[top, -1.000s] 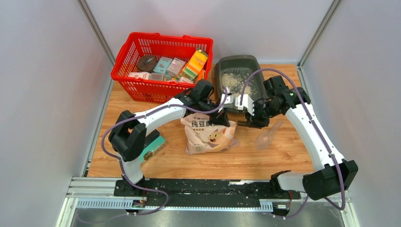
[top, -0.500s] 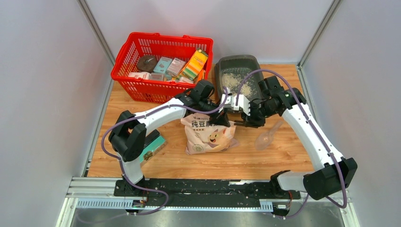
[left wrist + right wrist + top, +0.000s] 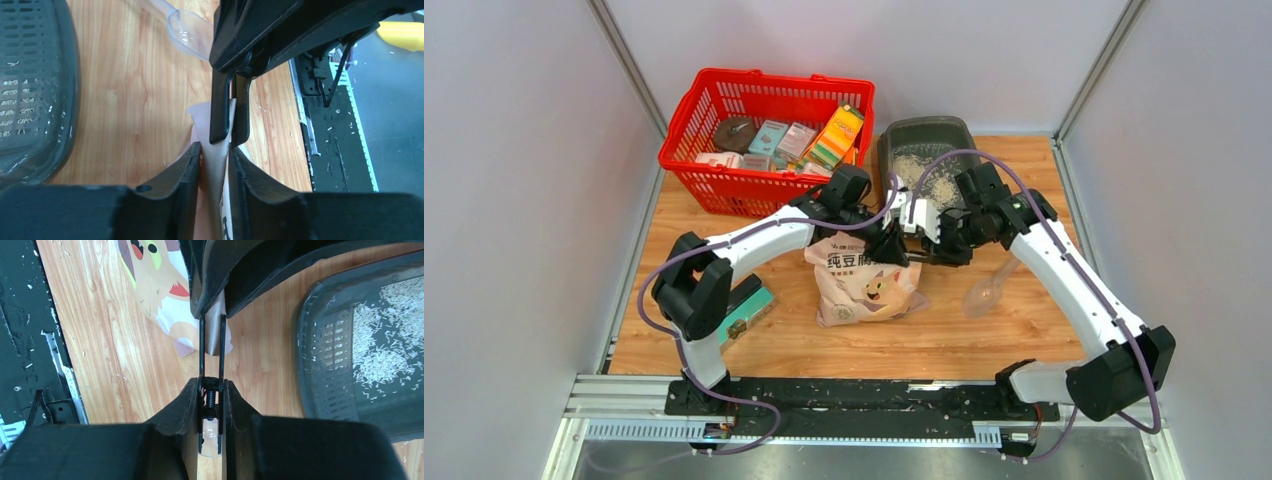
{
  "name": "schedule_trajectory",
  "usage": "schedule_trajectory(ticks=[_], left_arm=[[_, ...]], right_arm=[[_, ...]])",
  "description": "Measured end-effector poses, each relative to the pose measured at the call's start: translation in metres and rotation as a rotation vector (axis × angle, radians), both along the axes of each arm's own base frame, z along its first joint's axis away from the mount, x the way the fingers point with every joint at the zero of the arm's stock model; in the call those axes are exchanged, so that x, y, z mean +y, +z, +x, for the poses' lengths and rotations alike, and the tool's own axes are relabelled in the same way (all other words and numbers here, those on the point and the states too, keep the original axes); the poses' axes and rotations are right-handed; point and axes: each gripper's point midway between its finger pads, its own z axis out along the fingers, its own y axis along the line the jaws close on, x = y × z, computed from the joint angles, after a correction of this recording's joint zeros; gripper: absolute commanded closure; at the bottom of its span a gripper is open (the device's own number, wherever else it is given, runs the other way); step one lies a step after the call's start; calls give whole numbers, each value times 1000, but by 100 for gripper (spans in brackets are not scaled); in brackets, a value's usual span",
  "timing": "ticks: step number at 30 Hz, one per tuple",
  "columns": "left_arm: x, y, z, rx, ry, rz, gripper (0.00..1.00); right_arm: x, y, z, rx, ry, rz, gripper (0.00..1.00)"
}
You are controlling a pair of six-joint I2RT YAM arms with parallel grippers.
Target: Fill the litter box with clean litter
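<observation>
1. the wooden table (image 3: pixel 984 340) has a red basket (image 3: pixel 724 192) at its back left. neither has shifted over the last second.
2. the litter box (image 3: pixel 924 125) sits at the back, just right of the basket. it holds a thin, patchy layer of clean litter (image 3: pixel 385 350) and much of the floor is bare, so i judge it only partly filled.
3. the litter bag (image 3: pixel 864 285) lies mid-table in front of the litter box, cat side up.
4. what has changed: the right arm has edged left, so the right gripper (image 3: pixel 211 382) is now slightly closer to the left gripper (image 3: pixel 215 150) at the bag's top edge. a second ago they were already close together.
5. the right gripper's fingers are clamped on a black clip (image 3: pixel 219 115), whose blades straddle the bag's top fold.
6. the left gripper's fingers flank the same fold just below the clip, with only a narrow gap between them. i cannot tell whether they pinch the fold or merely stand beside it.
7. the clear scoop (image 3: pixel 986 290) lies loose to the right of the bag. this looks like work on the bag's mouth with the clip, not litter being moved.
</observation>
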Motion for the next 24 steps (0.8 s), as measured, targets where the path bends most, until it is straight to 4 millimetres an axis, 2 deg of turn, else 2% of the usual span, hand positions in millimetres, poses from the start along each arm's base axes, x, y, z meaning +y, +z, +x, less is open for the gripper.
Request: schedule_trajectory(ticks=[4,12,17,20,21,24], left_arm=[[9,3,5,12,16,-15,55],[42,10,6,6,39,-25,55],[55,4,-3,-16,11,5,69],[57,1,-4,-41,-6,10,78],[58,0,-4,-43,-7,12,85],[59,0,-4,-56,-13,12,93]], right_arm=[[1,-7,-1,21,1,-31,100],[2,-20,0,59,-3,-78,100],[5,-17,1,80,-2,-110,100],[7,-11,1,88,-12,-115,100],[7,-9,0,88,-14,-115,100],[8,-3,0,86,-20,-111,100]])
